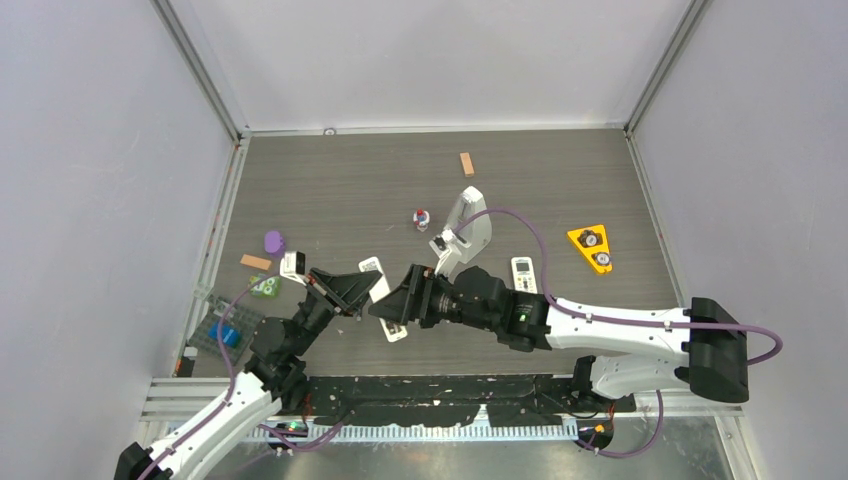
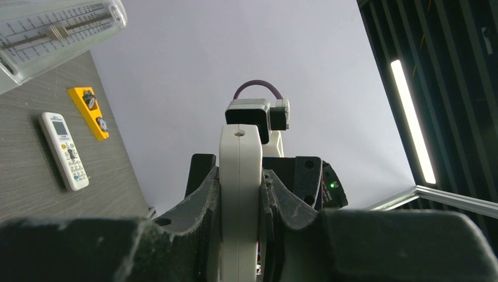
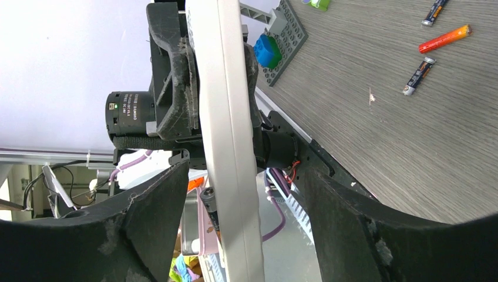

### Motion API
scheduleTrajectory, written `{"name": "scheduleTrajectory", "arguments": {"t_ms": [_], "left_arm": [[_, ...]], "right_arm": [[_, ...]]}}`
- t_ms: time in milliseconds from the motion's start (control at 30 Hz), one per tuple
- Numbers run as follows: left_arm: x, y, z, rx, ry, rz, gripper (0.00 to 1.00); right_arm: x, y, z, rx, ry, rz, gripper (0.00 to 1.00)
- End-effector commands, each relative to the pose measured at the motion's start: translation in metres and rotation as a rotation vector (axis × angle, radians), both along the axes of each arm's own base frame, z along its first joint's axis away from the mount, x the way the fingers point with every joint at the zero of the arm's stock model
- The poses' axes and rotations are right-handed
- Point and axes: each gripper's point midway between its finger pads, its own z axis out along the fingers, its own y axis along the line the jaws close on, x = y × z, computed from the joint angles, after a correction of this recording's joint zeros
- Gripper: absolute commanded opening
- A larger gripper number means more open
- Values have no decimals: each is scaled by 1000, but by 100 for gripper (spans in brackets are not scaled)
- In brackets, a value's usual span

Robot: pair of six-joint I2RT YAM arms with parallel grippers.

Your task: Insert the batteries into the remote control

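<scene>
Left gripper clamped on remote control, edge-on, held above table. Right gripper open, jaws flanking the same bar without touching it. Batteries lie loose on the table, close together. Judged light, rigid, slick plastic. Grip the flat faces mid-length.

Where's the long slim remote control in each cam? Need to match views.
Top external: remote control just left of centre, crossing where the two arms' tips meet.
Left wrist: bottom centre, edge-on and upright.
Right wrist: left of centre, an upright pale bar.
Shared landmark: the left gripper, clamped on it in all three.
</scene>
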Motion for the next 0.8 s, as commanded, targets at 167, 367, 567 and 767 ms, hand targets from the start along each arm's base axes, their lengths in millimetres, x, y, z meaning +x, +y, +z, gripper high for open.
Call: {"name": "scheduleTrajectory", "arguments": {"t_ms": [167, 367, 567, 767], "left_arm": [[-3, 1, -30, 10, 11, -5, 0], [-4, 5, -23, -40, 11, -2, 0], [-3, 9, -17, -83, 18, 3, 0], [-3, 9, -17, -90, 26, 2, 0]], "right_arm": [[10, -12, 39, 97, -60, -45, 79], [13, -28, 43, 74, -90, -84, 78], [14, -32, 34, 16, -95, -84, 72], [12, -28, 28, -7, -102, -61, 65]]}}
